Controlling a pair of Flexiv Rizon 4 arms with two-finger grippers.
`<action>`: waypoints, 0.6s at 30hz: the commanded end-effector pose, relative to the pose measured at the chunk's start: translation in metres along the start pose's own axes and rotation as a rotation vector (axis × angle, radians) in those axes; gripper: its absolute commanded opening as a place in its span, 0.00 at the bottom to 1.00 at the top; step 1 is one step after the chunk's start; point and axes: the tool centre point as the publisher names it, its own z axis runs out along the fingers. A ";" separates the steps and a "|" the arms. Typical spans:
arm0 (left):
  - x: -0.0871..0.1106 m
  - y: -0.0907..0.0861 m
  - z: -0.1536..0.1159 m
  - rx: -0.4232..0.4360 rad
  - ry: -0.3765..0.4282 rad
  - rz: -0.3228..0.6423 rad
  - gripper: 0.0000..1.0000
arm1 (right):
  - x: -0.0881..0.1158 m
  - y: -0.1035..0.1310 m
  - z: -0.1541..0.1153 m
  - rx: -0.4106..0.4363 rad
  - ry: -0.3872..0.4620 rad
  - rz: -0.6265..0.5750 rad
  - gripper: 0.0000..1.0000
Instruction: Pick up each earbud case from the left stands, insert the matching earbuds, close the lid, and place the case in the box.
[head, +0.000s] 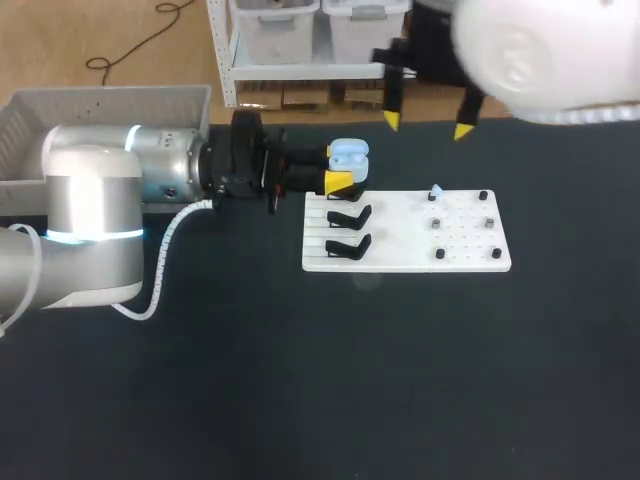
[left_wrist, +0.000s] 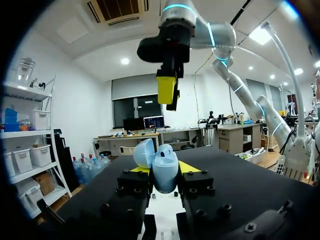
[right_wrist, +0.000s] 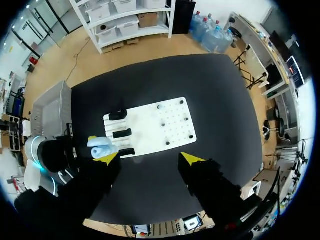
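**A:** Where is the case, and how is it held?

**B:** The pale blue case (left_wrist: 164, 172) is clamped from two sides by the yellow fingertips of the left gripper (head: 341, 170). It is seen at the far left corner of the white board (head: 400, 256), just beside the black stands (head: 348, 216). It is held clear of the stands, not resting on one. Its lid (left_wrist: 144, 152) is hinged open and tilted to one side.

**A:** And the right gripper (head: 427, 125)?

**B:** It is hung high above the table with fingers spread and nothing held.

**A:** How is the case expected to handle?

**B:** It is judged to be light, with a hard, smooth, rounded shell, so slipping or twisting between the pads is likely. Hold is best taken on the body's two sides, below the seam, so the hinge is left free. The open lid is probably the weakest part and should not be pushed sideways.
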 end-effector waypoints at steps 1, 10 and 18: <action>0.000 0.000 0.000 -0.001 0.001 0.000 0.00 | -0.012 -0.032 0.020 -0.547 0.044 -0.006 0.73; 0.000 0.000 0.000 -0.001 0.001 0.000 0.00 | -0.039 -0.041 0.060 -0.468 0.087 -0.032 0.57; 0.000 0.000 0.000 -0.001 0.001 0.000 0.00 | -0.050 -0.033 0.110 -0.256 0.069 -0.041 0.53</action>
